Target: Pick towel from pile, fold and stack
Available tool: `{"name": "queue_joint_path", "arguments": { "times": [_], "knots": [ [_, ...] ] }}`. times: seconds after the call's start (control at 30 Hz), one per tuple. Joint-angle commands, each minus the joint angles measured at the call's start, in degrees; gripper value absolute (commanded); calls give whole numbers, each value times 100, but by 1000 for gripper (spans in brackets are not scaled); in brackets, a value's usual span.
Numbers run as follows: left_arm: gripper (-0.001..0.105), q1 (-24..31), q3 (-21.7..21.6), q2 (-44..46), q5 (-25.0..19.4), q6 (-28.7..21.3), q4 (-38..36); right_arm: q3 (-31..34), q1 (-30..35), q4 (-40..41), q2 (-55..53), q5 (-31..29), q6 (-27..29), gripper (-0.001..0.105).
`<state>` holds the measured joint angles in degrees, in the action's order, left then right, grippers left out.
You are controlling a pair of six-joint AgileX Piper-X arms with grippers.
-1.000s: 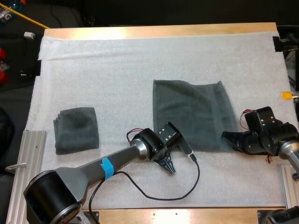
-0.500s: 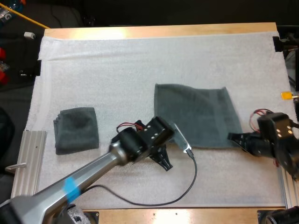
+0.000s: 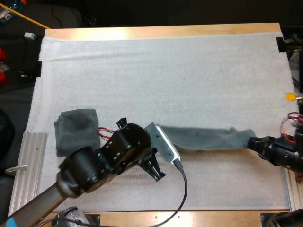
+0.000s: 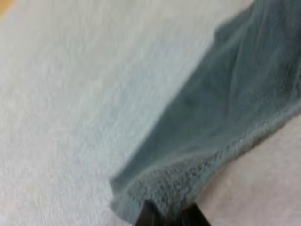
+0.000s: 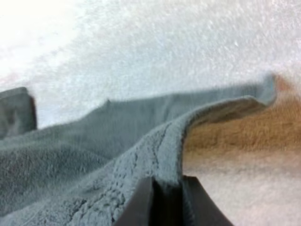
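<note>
Pinching one end of the dark grey-green towel (image 3: 208,137) in the left tool (image 4: 167,217), with both black fingers pressing on the terry edge from either side. Working high over the near part of the white mat (image 3: 142,71), close to the front edge of the table (image 3: 165,32). Clamping the opposite end in the right tool (image 5: 162,202) the same way, with cloth bunching between its two fingers (a thick fold arching just above them, seen from the right wrist). Holding the towel as a long narrow band between the two tools, running left to right across the near half of the mat. Keeping a folded towel (image 3: 77,130) lying flat on the mat's left side, well apart from the held one and just beside the left arm. Showing, farthest back, a strip of wooden table beyond the mat's far edge
</note>
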<state>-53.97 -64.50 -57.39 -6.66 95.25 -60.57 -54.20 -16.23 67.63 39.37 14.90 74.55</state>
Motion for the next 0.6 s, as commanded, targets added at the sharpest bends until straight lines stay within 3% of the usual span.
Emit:
{"name": "queue_joint_path", "arguments": {
  "times": [0.0, 0.13, 0.23, 0.4, 0.57],
  "knots": [
    [0, -104, -132, 50, -165, 132, -107, -166, -8, 264, -40, 124, 18, 0],
    [0, -457, -563, 68, -515, 351, -626, -603, -8, 864, -40, 212, 18, 0],
    [0, -536, -602, 58, -606, 355, -634, -759, -8, 1071, -40, 235, 18, 0],
    [0, -370, -339, -210, -773, 213, -502, -545, -8, 1074, 95, 269, 18, 0],
    [0, 153, 259, -625, -817, -77, 400, 45, -8, 423, 664, 77, 18, 0]
  ]
}}
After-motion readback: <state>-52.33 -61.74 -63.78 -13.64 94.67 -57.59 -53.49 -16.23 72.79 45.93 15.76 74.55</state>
